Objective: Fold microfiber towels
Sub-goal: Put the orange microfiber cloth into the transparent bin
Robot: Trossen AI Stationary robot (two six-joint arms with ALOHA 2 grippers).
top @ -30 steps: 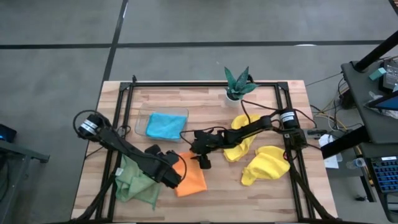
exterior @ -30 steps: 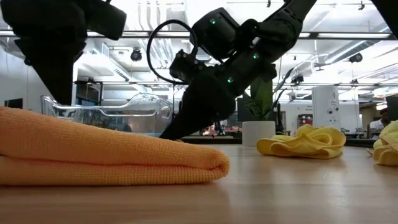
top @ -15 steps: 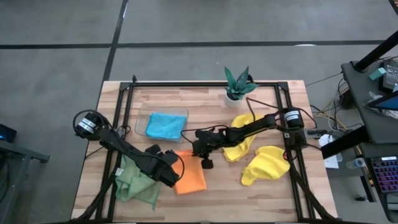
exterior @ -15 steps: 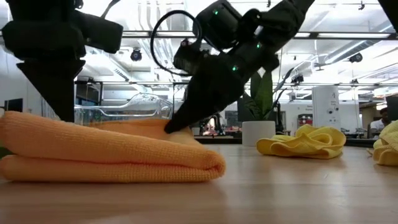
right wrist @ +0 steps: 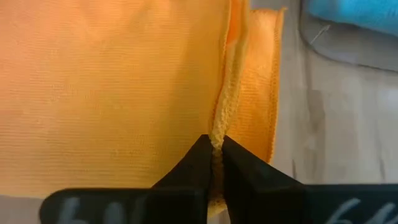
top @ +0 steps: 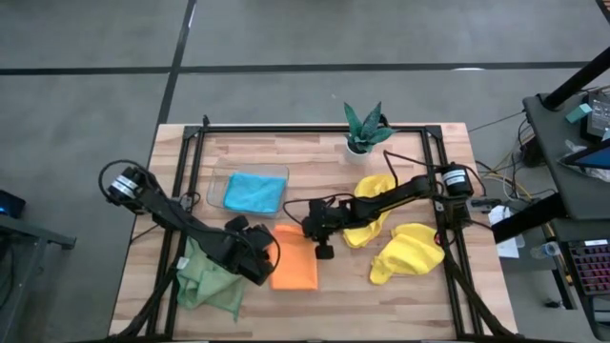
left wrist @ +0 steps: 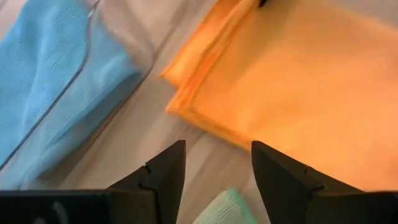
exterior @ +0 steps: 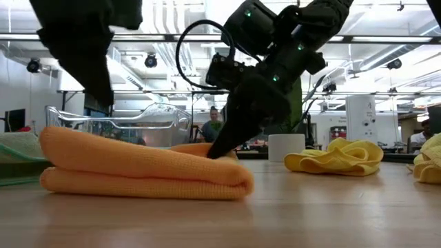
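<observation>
We see the right hand [right wrist: 214, 163] pinching the orange towel's [top: 294, 268] edge; the left hand [left wrist: 214, 177] hovers apart nearby.

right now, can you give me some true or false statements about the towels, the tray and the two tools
1. The right tool is shut on an edge of the folded orange microfiber towel. True.
2. The bright blue microfiber towel lies in the clear shallow plastic tray. True.
3. The left tool is clamped on the orange towel. False: its fingers stand apart with nothing between them, near that towel's corner.
4. Both crumpled yellow microfiber towels sit in the tray. False: they lie on the wooden table, on the right arm's side.
5. The pale green microfiber towel lies beside the orange one, under the left arm. True.
</observation>
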